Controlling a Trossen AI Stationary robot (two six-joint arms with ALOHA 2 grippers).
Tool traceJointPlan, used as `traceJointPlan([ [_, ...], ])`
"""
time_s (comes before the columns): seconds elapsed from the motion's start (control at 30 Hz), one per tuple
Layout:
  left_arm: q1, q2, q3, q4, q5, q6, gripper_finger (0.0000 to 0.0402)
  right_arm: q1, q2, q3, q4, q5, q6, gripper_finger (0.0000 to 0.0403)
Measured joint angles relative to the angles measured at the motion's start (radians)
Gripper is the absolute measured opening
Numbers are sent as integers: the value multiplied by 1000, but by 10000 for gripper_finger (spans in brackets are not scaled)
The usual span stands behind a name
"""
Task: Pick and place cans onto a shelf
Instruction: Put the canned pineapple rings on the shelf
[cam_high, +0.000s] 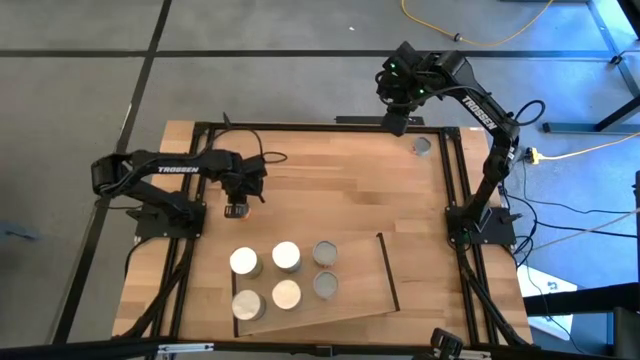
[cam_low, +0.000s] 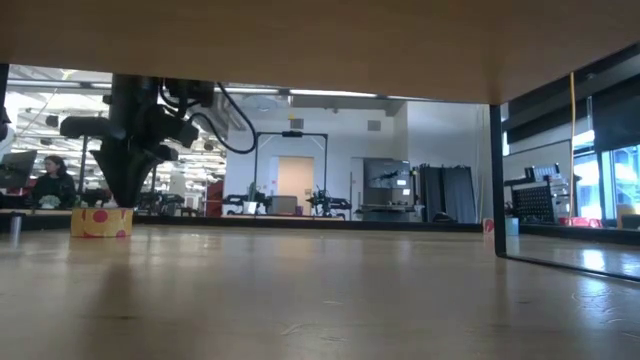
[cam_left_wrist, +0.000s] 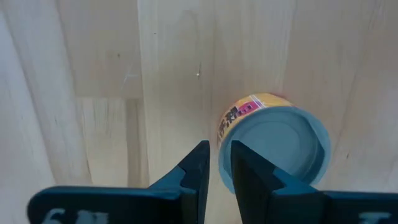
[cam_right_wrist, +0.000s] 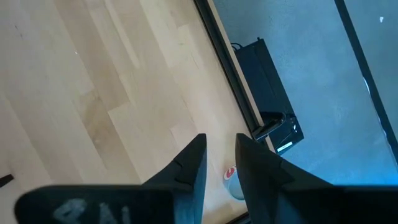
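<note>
A light-wood tabletop (cam_high: 330, 190) in a black metal frame fills the scene, grey floor around it and a bright workshop visible beyond. Near the front edge lies the flat light-wood shelf (cam_high: 350, 285) edged by thin black bars, carrying six small upright cans (cam_high: 286, 256) in two rows, their round tops white, cream and grey. The left gripper (cam_high: 237, 210) hangs low over the table's left-middle, its dark fingers (cam_left_wrist: 198, 168) standing a narrow gap apart and holding nothing; one finger sits over the rim of a yellow-sided can with a grey metal top (cam_left_wrist: 273, 146) (the low view shows the can standing on the table). The right gripper (cam_high: 396, 122) hovers high by the far edge, fingers (cam_right_wrist: 194, 163) likewise slightly parted and empty, near a lone grey can (cam_high: 422, 147) at the far right corner.
</note>
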Motion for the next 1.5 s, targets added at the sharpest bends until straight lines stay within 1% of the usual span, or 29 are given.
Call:
traceJointPlan([
  [0.17,0,0,-22,12,2,6,58,0,0,0,0,0,-2,87],
  [0.43,0,3,-22,27,5,7,58,0,0,0,0,0,-3,87],
  [0.6,0,3,-52,93,5,35,58,0,0,0,0,0,-3,87],
  [0.83,0,1,-61,105,5,44,57,0,0,0,0,0,-3,87],
  [0.93,0,1,-62,105,7,44,45,0,0,0,0,0,-3,87],
  [1.07,0,1,-62,104,8,24,11,0,0,0,0,0,-3,87],
  [1.13,0,2,-56,101,8,19,7,0,0,0,0,0,-3,87],
  [1.2,-1,6,-36,98,6,2,5,0,0,0,0,0,-4,87],
  [1.3,4,4,34,64,6,-50,3,0,0,0,0,0,-6,87],
  [1.4,4,-3,124,-45,6,-52,2,0,0,0,0,0,-7,87],
  [1.5,2,-3,243,-145,7,-50,2,0,0,0,0,0,-13,87],
])
